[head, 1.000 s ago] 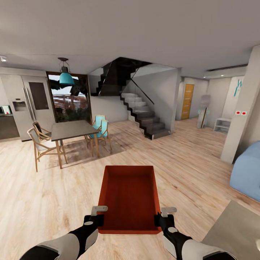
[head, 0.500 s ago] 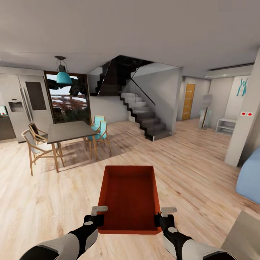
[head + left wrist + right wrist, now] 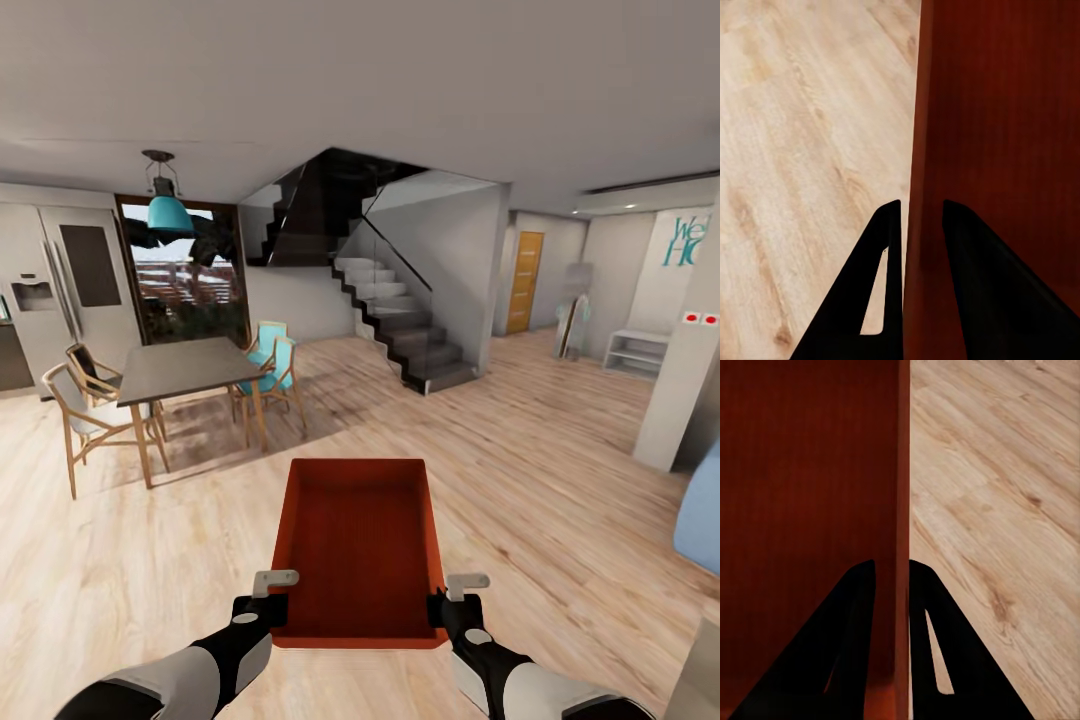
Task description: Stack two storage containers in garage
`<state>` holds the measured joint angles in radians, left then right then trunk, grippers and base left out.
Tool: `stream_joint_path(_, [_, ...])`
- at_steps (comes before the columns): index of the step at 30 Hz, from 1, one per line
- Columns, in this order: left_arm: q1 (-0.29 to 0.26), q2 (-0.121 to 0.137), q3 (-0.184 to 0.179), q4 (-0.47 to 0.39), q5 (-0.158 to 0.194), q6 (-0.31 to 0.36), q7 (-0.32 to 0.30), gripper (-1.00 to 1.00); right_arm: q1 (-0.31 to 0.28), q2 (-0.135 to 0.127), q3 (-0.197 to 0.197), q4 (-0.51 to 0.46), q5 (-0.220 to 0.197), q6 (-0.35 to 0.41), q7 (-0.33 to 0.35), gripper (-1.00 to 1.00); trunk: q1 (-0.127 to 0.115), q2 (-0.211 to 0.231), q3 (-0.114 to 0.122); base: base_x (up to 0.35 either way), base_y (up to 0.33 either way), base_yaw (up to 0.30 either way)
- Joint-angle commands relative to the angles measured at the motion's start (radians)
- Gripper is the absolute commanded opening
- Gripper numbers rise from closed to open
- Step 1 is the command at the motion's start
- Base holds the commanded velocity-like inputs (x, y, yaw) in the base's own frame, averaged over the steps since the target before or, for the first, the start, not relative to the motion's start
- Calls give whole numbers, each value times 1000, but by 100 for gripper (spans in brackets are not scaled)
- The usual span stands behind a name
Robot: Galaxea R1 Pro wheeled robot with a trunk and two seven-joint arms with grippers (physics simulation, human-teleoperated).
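- The wood floor [image 3: 560, 480] of pale, grained planks fills the middle and lower frame of the head view, running back to plain grey walls.
- A dark staircase [image 3: 400, 320] with blocky steps and a glass side panel rises at upper centre; a yellow-brown door [image 3: 524, 282] stands to its right.
- A steel fridge [image 3: 60, 290] stands at the left edge, beside a dark-framed window [image 3: 190, 285] with a teal hanging lamp [image 3: 168, 210] in front of it.
- A grey-topped dining table [image 3: 185, 365] on thin wooden legs stands at middle left, ringed by wooden chairs [image 3: 85, 410] and teal chairs [image 3: 275, 355].
- A blue sofa [image 3: 700, 510] with a rounded edge shows at the right edge, below a pale pillar [image 3: 685, 400].
- The storage container [image 3: 358, 545] is an orange-red rectangular bin with straight plain walls and no lid, held above the floor at lower centre, its long side pointing away from the robot.
- The left gripper [image 3: 916, 217] is clamped on the bin's left wall, one black finger on each face.
- The right gripper [image 3: 892, 577] is likewise clamped on the right wall, the thin rim running between its fingers.
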<state>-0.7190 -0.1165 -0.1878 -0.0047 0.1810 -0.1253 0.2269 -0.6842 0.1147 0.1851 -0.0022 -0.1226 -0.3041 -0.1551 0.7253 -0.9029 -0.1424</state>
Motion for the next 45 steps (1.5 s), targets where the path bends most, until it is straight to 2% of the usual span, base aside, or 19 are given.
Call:
stream_joint_path(1, [0,21,54,3,17,-4,8,-100,-1,0,-61,-2,-3,-41,-1,-100,1,-1,-2,319,0,0])
stream_joint_path(23, [0,21,54,3,16,-4,8,-100,-1,0,-60,-2,-2,-41,-1,-100,1,-1,-2,319,0,-10])
stream_joint_path(45, [0,21,54,3,15,-4,8,-100,-1,-1,-61,-2,-2,-41,2,-100,1,-1,-2,319,0,-268])
